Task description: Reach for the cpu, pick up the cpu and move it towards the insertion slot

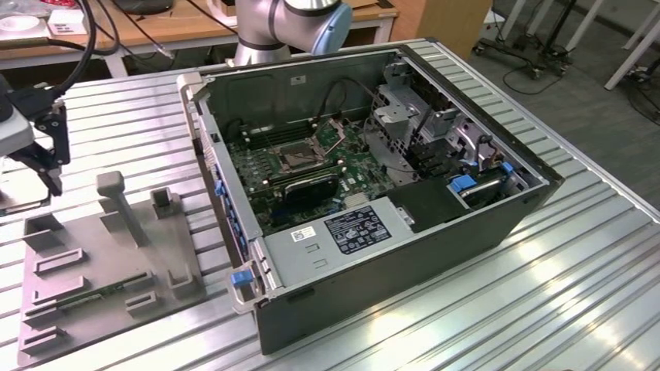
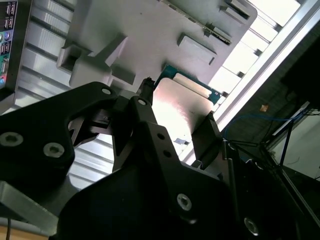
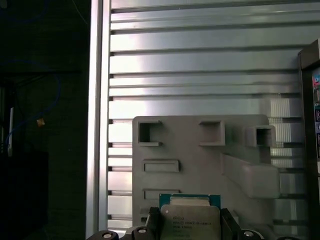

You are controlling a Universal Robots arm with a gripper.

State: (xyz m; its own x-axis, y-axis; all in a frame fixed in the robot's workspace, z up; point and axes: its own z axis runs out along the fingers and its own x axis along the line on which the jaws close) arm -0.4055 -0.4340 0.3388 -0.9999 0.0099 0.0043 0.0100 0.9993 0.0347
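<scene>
One cpu sits between the two black fingers of the single end effector. The fingers press on two opposite edges, so the end effector is closed on the chip and carries it. In both wrist views the cpu lies flat across the gap, with its silvery lid towards the cameras and a thin green rim showing along the edge farthest from the wrist. The chip is square, so no long axis stands out. In the first wrist view its edges run parallel to the edges of the grey tray behind it. In the second wrist view the cpu overlaps the tray's border, with the end effector around it.

There is one tray. It carries several square pockets, several shallow rectangular recesses and one long raised block. It lies on the ribbed metal surface.

In the exterior view the end effector hangs at the exterior view's left, above the surface near the tray's far corner. One open computer case lies on the surface to the exterior view's right of the tray. Its one insertion slot, a shiny frame with a dark centre, is on the green motherboard, well apart from the end effector.
</scene>
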